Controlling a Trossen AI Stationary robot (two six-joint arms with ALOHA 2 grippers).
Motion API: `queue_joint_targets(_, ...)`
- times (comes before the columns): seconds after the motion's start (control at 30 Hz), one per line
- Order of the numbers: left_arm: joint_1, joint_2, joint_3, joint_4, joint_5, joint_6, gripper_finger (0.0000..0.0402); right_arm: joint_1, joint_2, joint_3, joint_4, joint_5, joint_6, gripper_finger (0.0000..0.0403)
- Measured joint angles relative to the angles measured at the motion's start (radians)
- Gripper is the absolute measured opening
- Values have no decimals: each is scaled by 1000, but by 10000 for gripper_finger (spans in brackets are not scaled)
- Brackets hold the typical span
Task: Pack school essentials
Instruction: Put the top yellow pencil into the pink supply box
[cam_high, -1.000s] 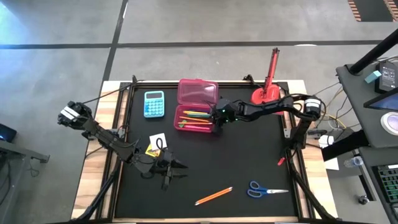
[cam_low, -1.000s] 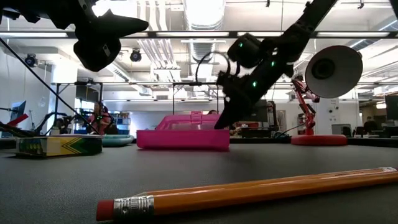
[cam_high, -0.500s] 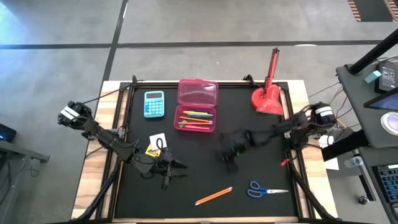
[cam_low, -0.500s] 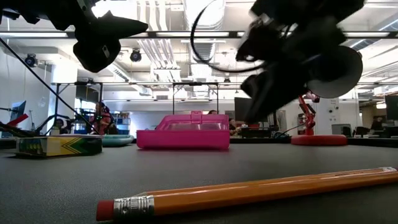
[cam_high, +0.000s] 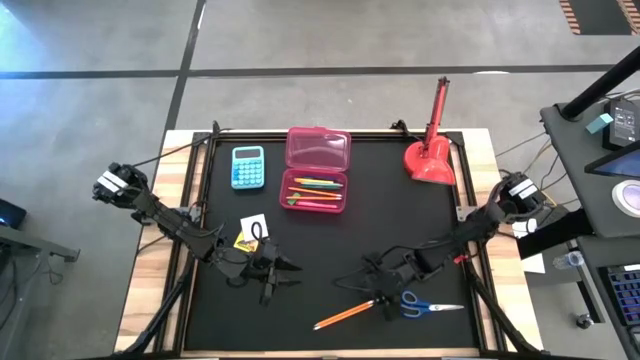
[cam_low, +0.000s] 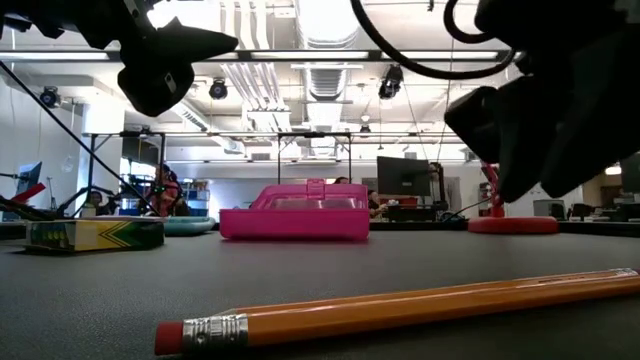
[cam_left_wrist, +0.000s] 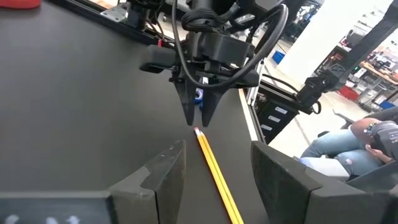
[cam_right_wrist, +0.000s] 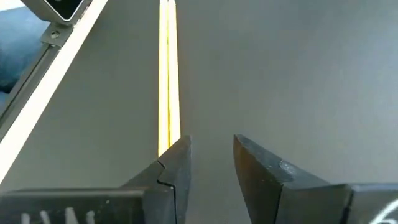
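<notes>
Two orange pencils lie flat side by side near the table's near edge, one with its eraser end toward the left. My right gripper points down just above the pencils' right ends, open by a narrow gap. In its wrist view the pencils run past the outer side of one finger, not between them. Blue-handled scissors lie just right of it. My left gripper waits open above the mat, left of the pencils. A white-and-yellow pack lies beside it. Several pencils and pens lie in the open pink case.
A light-blue calculator lies left of the pink case. A red desk lamp stands at the far right corner. The black mat shows bare between the case and the pencils. People sit in the room beyond the table.
My right gripper has left the open pink case and swung fast across the mat toward the near edge. It has come down over the orange pencils' right ends, beside the scissors. The pencils and scissors have not moved.
</notes>
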Motion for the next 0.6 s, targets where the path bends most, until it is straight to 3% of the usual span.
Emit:
queue_joint_targets(0.4, 0, 0, 0, 0, 0, -1, 164, 33, 123, -11, 110, 3, 54, 109)
queue_joint_targets(0.6, 0, 0, 0, 0, 0, -1, 164, 34, 146, -10, 115, 62, 52, 103)
